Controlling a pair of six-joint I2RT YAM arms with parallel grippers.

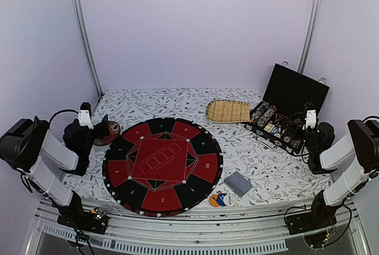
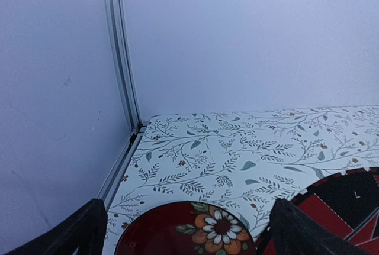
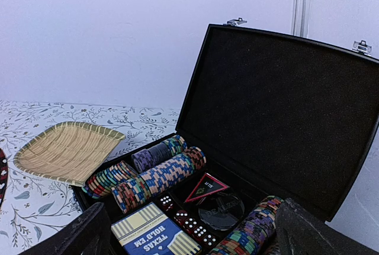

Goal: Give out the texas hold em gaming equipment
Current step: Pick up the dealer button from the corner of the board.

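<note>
An open black case [image 1: 296, 92] at the right holds rows of poker chips [image 3: 155, 176], a blue card box [image 3: 151, 236], red dice [image 3: 189, 222] and a dark dealer button [image 3: 220, 210]. My right gripper [image 3: 192, 231] hovers open just above the case's contents [image 1: 294, 132], holding nothing. A grey-blue deck of cards [image 1: 238, 183] lies on the table by two round buttons, orange and blue [image 1: 217, 199]. My left gripper [image 2: 186, 231] is open and empty over the red patterned dish [image 2: 195, 231] at the far left [image 1: 103, 129].
A round red-and-black poker mat [image 1: 163, 165] fills the middle of the floral tablecloth. An oval straw tray [image 1: 228, 111] lies behind it, left of the case. The case's raised lid [image 3: 284, 107] stands right behind my right gripper. Walls and metal posts [image 2: 121, 60] bound the table.
</note>
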